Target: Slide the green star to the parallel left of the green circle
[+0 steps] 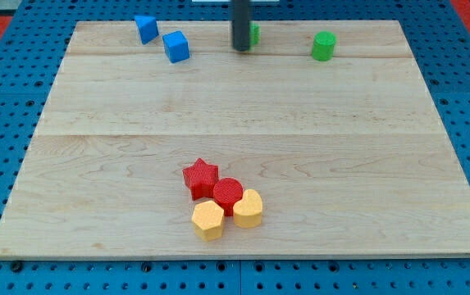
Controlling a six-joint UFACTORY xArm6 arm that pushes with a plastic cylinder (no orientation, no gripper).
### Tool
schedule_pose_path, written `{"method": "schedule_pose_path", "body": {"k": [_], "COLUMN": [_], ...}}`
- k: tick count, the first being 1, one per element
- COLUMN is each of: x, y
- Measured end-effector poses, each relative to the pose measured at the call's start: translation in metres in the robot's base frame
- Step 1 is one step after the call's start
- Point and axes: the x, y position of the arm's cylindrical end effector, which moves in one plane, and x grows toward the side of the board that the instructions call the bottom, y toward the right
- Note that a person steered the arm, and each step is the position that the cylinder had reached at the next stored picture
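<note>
The green circle (323, 46) stands near the view's top right on the wooden board (243, 139). A green block, the green star (254, 34), shows only as a sliver near the top centre; the dark rod hides most of it. My tip (240, 49) rests at the green star's left side, touching or nearly touching it. The green star lies to the left of the green circle and slightly higher in the view.
Two blue blocks sit at the top left: one (145, 29) and a cube (175, 47). Near the bottom centre cluster a red star (200, 177), a red circle (228, 194), a yellow hexagon (208, 220) and a yellow block (248, 208).
</note>
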Motion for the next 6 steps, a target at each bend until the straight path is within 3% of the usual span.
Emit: {"method": "schedule_pose_path", "body": {"k": [1,2,3,4,6], "x": [0.025,0.019,-0.025,-0.056,-0.031], "y": [-0.003,-0.068,-0.12,-0.064,0.061]}}
